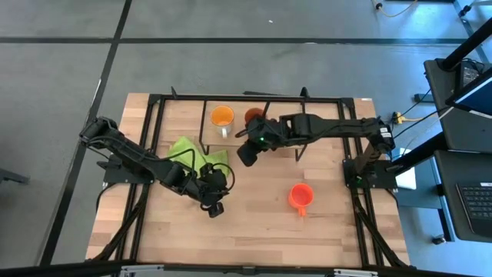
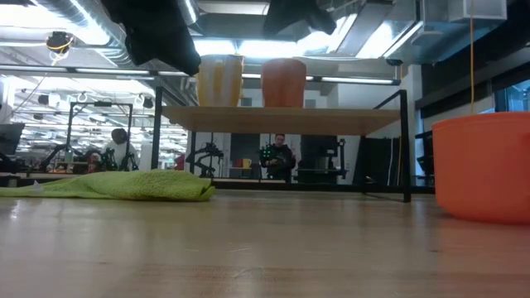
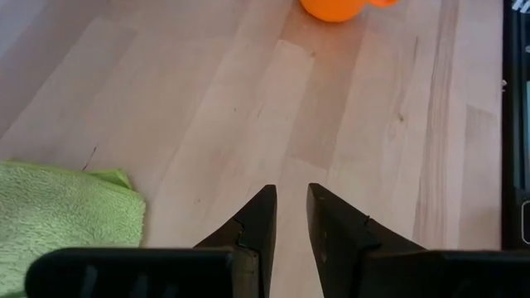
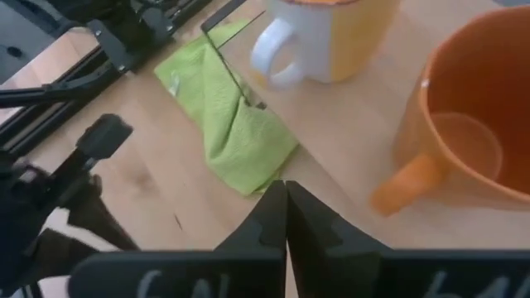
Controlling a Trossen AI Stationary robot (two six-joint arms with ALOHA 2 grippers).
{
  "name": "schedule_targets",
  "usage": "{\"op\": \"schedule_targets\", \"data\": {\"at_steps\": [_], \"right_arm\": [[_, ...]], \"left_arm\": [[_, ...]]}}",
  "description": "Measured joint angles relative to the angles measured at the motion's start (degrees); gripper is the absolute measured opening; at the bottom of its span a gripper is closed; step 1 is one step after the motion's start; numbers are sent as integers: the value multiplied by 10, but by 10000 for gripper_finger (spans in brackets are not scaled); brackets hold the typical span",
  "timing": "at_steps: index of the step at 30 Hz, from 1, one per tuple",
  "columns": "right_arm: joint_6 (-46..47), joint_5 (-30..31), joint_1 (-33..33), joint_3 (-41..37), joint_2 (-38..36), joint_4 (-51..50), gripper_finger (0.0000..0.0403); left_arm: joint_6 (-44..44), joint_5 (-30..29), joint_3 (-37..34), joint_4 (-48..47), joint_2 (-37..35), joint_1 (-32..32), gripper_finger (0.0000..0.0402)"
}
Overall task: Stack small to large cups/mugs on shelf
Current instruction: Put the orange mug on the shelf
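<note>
Right gripper point(image 1: 247, 156), fingers pressed together and holding nothing, is hovering over the shelf's point(image 1: 323, 115) front edge, just beside the brownish-orange mug point(image 1: 253, 116) and yellow-orange mug point(image 1: 222, 117) standing on it. Left gripper point(image 1: 216, 208), fingers slightly apart and empty, is hanging near the green cloth point(image 1: 192, 151). The red-orange mug point(image 1: 300, 197) is sitting on the tabletop point(image 1: 254, 231), to the right of both grippers, handle pointing toward the front edge; neither arm is clearly nearer.

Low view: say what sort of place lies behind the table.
Probably a robotics lab or workshop: exposed ceiling ducts and strip lights, other arm rigs on benches, and a person standing beyond the shelf.
</note>
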Motion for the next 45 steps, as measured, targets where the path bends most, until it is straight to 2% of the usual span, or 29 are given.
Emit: {"op": "schedule_targets", "data": {"at_steps": [16,45], "right_arm": [[14,61,10,-1,11,-30,1],[29,102,29,-1,29,-64,4]], "left_arm": [[11,0,0,0,0,1,64],[15,-2,0,0,0,1,64]]}}
